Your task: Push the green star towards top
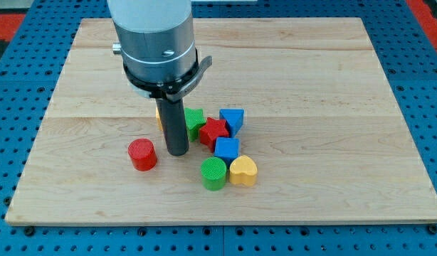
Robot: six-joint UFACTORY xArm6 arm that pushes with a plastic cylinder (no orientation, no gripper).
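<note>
My tip (pixel 177 151) down on the wooden board (pixel 332 85), holding nothing, just left of the green star (pixel 195 119). Red star (pixel 214 131) touching the green one's right side. No containers.

1. A single camera view looks down at a slant from the near edge of the bench (pixel 332 85), facing across it.
2. It sits close enough that the wooden bench fills most of the frame, all four edges in sight, with blue pegboard (pixel 425 107) around it.
3. The arm's grey housing (pixel 153 35) is cut off at the view's top.
4. No second view shares the scene.
</note>
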